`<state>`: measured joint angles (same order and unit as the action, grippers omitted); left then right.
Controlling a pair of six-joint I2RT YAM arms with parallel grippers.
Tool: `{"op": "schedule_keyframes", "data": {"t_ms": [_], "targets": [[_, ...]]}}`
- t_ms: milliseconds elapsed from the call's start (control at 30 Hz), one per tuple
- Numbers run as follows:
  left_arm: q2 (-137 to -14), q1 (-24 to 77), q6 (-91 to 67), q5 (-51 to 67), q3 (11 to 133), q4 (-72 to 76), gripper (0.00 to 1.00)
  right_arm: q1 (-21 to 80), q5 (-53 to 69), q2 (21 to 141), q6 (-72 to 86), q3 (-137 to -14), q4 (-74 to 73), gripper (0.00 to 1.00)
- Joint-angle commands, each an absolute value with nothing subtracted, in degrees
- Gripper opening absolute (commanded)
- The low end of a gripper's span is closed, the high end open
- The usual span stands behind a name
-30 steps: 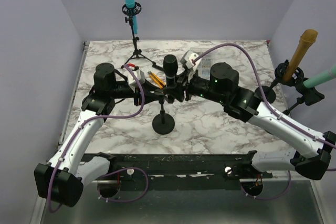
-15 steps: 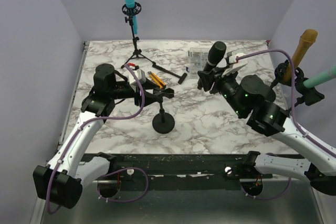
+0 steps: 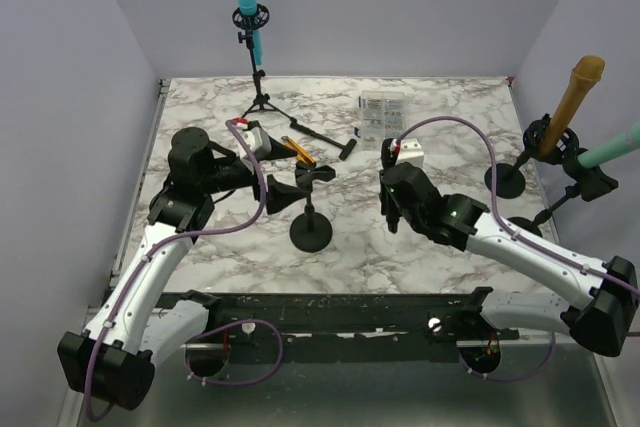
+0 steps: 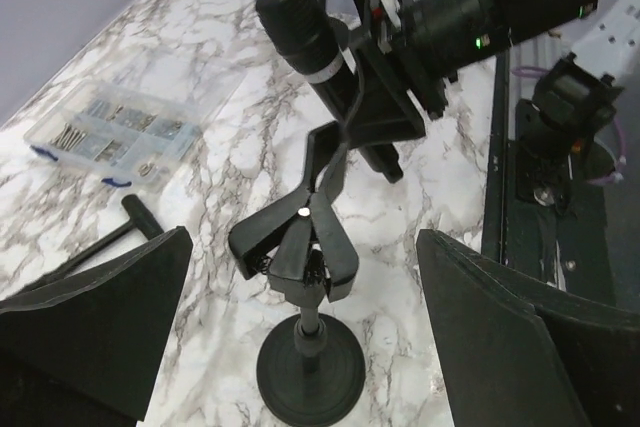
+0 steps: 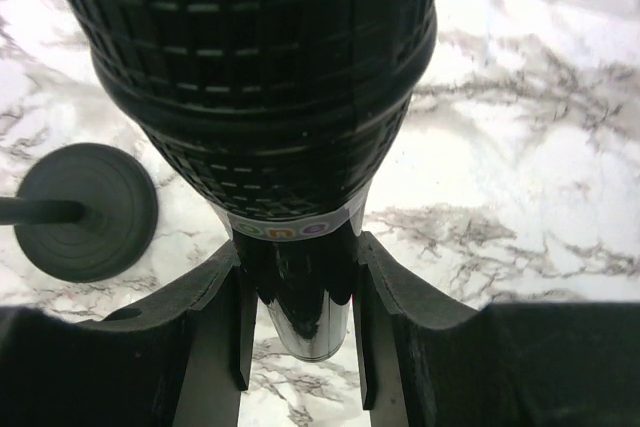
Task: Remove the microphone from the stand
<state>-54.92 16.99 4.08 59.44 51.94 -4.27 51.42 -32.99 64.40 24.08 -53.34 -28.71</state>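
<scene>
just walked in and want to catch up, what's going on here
The right end effector is clamped on the black microphone, holding it over the marble table, clear of the stand. The left end effector sits open, facing the stand's empty clip. The microphone is off the stand.

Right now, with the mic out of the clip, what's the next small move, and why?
Probably lower the microphone onto the table, on bare marble right of the stand, then release. The right gripper grips its handle, the clip sits empty, and the left gripper is open.
</scene>
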Motion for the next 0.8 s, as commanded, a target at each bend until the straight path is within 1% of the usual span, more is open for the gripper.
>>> {"op": "schedule_keyframes", "data": {"t_ms": [0, 67, 133, 233, 400, 567, 700, 767], "targets": [[-52.9, 17.1, -7.6, 44.2, 55.1, -7.8, 0.99, 47.2, -26.3, 69.1, 30.5, -53.3, -32.9, 0.01], [-53.4, 17.1, -12.6, 37.6, 59.0, -15.8, 0.98, 45.9, -23.1, 70.5, 30.6, -53.0, -32.6, 0.01], [-53.3, 17.0, -17.1, 36.8, 62.2, -22.1, 0.99, 45.1, -21.1, 71.1, 30.6, -52.1, -31.5, 0.01], [-51.6, 17.1, -23.3, 36.4, 63.9, -27.2, 0.98, 43.8, -18.8, 72.2, 30.2, -51.1, -29.5, 0.01], [-49.8, 16.9, -36.4, 27.2, 66.3, -34.9, 0.98, 41.7, -17.6, 75.8, 29.9, -51.8, -29.1, 0.01], [-52.0, 16.7, -53.0, 34.8, 64.6, -30.5, 0.98, 39.5, -15.3, 79.8, 28.8, -54.0, -29.7, 0.01], [-51.8, 16.7, -64.7, 37.1, 58.7, -21.5, 0.88, 39.4, -14.6, 81.3, 27.6, -55.6, -29.5, 0.01], [-51.8, 16.7, -67.5, 37.2, 56.7, -19.2, 0.85, 39.4, -13.9, 81.6, 27.1, -55.8, -29.1, 0.01]]}}
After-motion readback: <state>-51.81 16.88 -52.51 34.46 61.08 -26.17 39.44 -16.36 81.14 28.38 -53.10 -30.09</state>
